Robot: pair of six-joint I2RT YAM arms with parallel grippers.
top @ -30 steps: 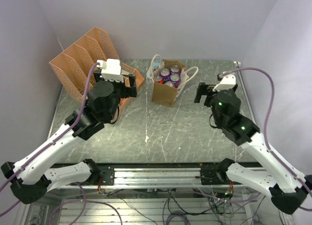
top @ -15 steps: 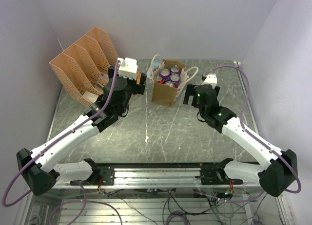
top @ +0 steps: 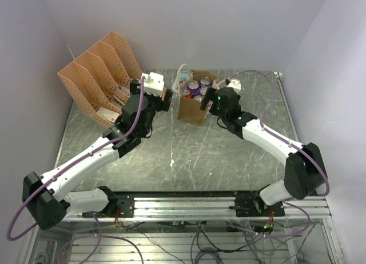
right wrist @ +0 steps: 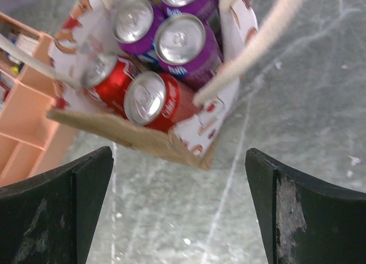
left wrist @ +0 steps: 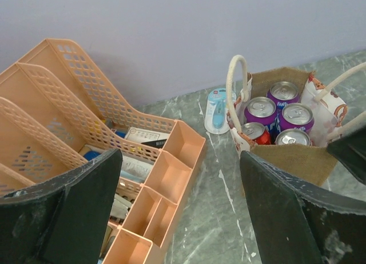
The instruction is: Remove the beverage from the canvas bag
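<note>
Grey marbled counter (top: 189,155) carries the bag (top: 193,108) near the middle of its far edge, mouth up, cans (right wrist: 178,40) standing upright inside with their long axes vertical. Our right gripper (top: 209,100) hangs just beside the bag's right wall, fingers spread wide and holding nothing, the cans just ahead and below it, while our left gripper (top: 164,99), likewise spread and unloaded, sits between the rack (top: 94,75) and the bag. We judge the right gripper nearer, so a drop from above onto the red can (right wrist: 146,101) suits us.
</note>
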